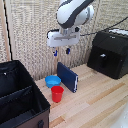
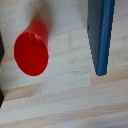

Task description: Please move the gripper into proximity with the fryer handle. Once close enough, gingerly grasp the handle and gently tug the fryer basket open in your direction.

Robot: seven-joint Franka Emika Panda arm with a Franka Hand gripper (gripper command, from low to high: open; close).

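Hanging above the middle of the pale wooden table [image 1: 100, 100], the white blocky claw [image 1: 61, 51] with its two short blue-tipped fingers [image 1: 67, 50] points straight down, the fingers spread with nothing between them. It ends a bulky white jointed arm [image 1: 74, 12] that comes in from twelve o'clock in the exterior view.

The small black upright fryer handle [image 1: 102, 61] sits on the black drawer-like fryer basket [image 1: 103, 60], the front of a boxy matte appliance at about three o'clock from the claw — well apart, not yet approached. The bar looks rigid and smooth, so I would pinch it across its narrow width near the middle. The drawer probably slides stiffly at first, and a light appliance may skid, so a slow, level pull seems wise.

Below the claw stand a flat dark-blue slab [image 1: 67, 76] on edge, a red plastic cup [image 1: 57, 93] and a blue bowl [image 1: 52, 80]; the wrist view shows the cup and slab only. A large black fabric bin [image 1: 20, 95] fills eight o'clock.
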